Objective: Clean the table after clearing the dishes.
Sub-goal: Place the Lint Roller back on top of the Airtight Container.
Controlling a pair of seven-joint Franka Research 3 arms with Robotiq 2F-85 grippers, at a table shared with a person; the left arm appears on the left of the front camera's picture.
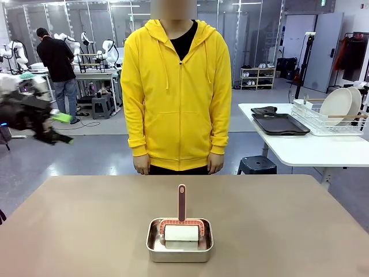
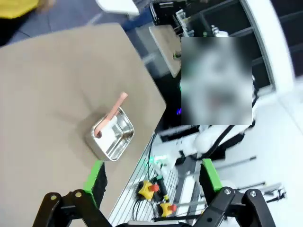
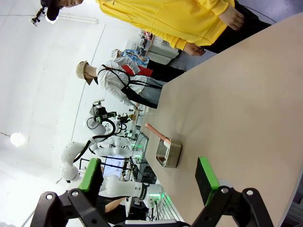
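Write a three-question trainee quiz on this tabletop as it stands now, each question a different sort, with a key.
1. True or false: the white roller with the reddish handle lies inside the steel pan.
2. Multiple choice: where are the plates? A) in front of the person B) in the wire rack on the white side table C) in the pan.
3. Fill in: the left gripper and right gripper both have their jaws ____.

Key: 1 true; 2 B; 3 open.
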